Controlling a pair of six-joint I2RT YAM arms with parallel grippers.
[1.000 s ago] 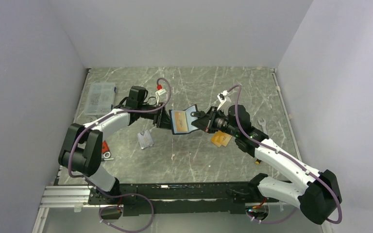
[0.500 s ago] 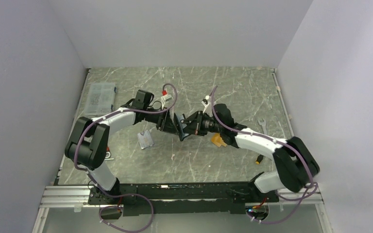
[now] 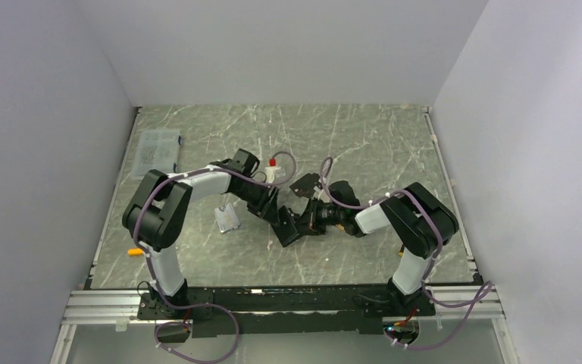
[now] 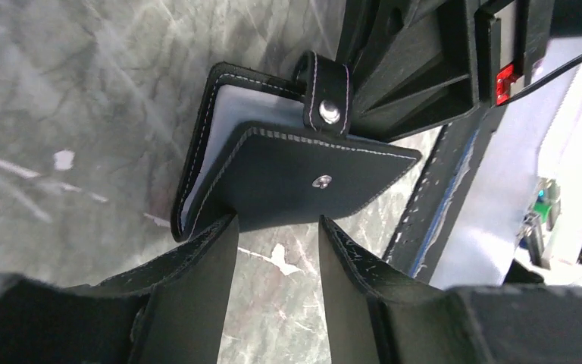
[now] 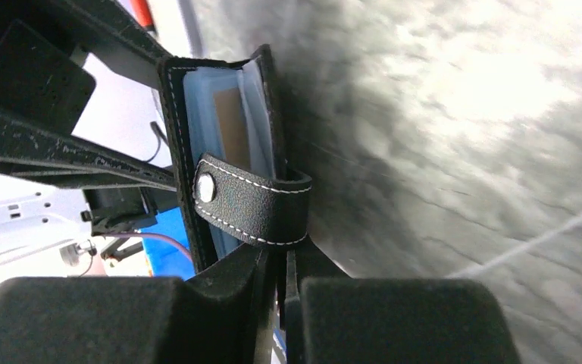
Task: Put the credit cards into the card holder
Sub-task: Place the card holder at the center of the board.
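The black card holder (image 3: 287, 228) hangs low over the table's middle, between both grippers. In the left wrist view the card holder (image 4: 303, 171) is half folded, its snap tab (image 4: 326, 95) standing up. My left gripper (image 4: 278, 221) is open; its fingertips (image 4: 223, 231) rest against the holder's near edge, and bare table shows between them. My right gripper (image 5: 284, 254) is shut on the card holder's cover just below the snap tab (image 5: 250, 201). An orange-tan credit card (image 5: 233, 129) sits inside a bluish clear pocket. Other credit cards are hidden behind the arms.
A small clear plastic sleeve (image 3: 227, 218) lies on the table left of the grippers. A clear box of screws (image 3: 156, 152) stands at the back left. A small orange item (image 3: 134, 251) lies near the left arm's base. The right arm (image 3: 417, 220) is folded over the table's right side.
Both grippers have dropped toward the near middle of the table with the card holder. It was spread open and facing up; now it is half folded and low.
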